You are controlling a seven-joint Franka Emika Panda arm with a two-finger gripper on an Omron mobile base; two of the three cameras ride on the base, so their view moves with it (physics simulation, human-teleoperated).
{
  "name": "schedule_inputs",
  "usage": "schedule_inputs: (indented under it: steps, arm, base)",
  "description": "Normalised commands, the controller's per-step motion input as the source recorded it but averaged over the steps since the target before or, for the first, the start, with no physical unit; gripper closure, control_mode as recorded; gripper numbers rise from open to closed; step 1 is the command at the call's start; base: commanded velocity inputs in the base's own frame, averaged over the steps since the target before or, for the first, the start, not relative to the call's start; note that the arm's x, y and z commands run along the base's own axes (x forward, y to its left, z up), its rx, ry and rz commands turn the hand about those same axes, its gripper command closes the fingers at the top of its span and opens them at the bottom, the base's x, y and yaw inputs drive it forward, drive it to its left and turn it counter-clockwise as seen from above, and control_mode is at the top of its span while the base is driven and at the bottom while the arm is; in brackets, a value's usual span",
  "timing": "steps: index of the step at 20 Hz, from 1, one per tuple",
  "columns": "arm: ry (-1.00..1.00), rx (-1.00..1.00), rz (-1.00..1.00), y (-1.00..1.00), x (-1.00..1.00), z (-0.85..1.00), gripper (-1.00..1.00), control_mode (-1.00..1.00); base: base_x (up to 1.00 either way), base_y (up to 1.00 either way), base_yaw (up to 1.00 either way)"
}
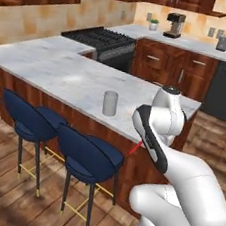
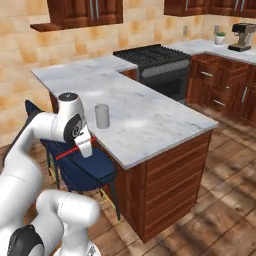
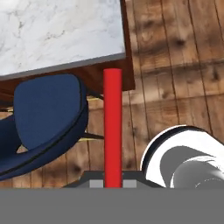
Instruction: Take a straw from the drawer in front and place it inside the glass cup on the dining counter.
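On dining counter (image 1: pixel 55 72): one glass cup (image 1: pixel 109 103); beside it, two stools (image 1: pixel 86 157)

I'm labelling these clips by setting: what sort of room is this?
A home kitchen, rendered rather than real: a gas stove set in wood cabinets, a coffee maker on the far worktop, and a marble dining counter with blue bar stools.

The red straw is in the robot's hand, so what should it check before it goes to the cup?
1. Straw held in the gripper: ok, jaws shut on it.
2. Glass cup upright on the dining counter: ok.
3. Cup empty: cannot tell for sure, nothing shows inside it.
4. Straw above the cup: not ok, it sits below the counter edge, over the blue stool.
5. Counter around the cup free of other things: ok.
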Motion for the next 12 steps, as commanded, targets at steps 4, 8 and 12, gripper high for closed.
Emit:
schedule_inputs:
  steps: [4,8,12]
  arm:
    - [0.00,0.00,0.00,0.00,0.00,0.00,1.00,1.00]
    - [0.00,0.00,0.00,0.00,0.00,0.00,1.00,1.00]
    - [0.00,0.00,0.00,0.00,0.00,0.00,1.00,1.00]
  base:
    - [0.00,0.87,-0.60]
    - [0.03,0.85,-0.60]
    - [0.44,0.76,-0.55]
